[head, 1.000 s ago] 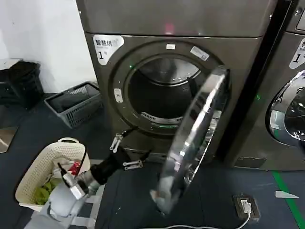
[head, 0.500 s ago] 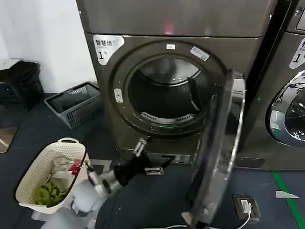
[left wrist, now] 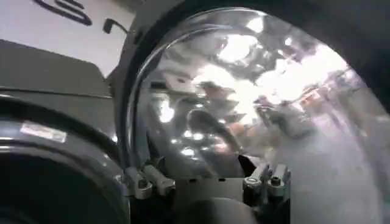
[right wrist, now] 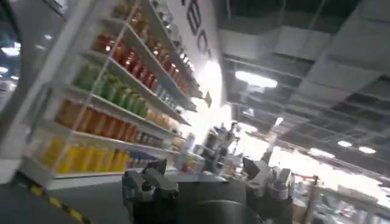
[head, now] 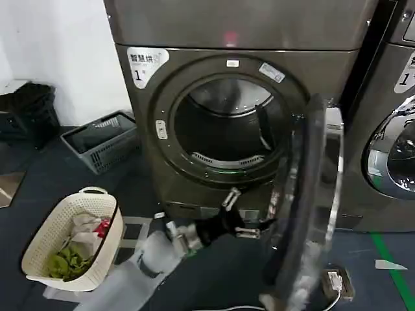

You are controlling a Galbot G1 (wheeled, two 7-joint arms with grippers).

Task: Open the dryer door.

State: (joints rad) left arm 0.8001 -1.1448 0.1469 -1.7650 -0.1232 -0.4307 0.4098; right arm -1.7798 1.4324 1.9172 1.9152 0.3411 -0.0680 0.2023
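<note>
One arm, the left, reaches low across the dryer's front; its tool (head: pixel 245 214) is spread wide, fingers just beside the door (head: pixel 310 201), which stands swung out, edge-on, at the right.

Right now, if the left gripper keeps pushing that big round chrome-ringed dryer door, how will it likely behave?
The round chrome-ringed dryer door is hinged on its right, so it should swing rather than slide. It looks thick, nearly machine-wide, probably heavy and rigid. The left gripper, open against its inner face, may skid on that glossy surface.
</note>
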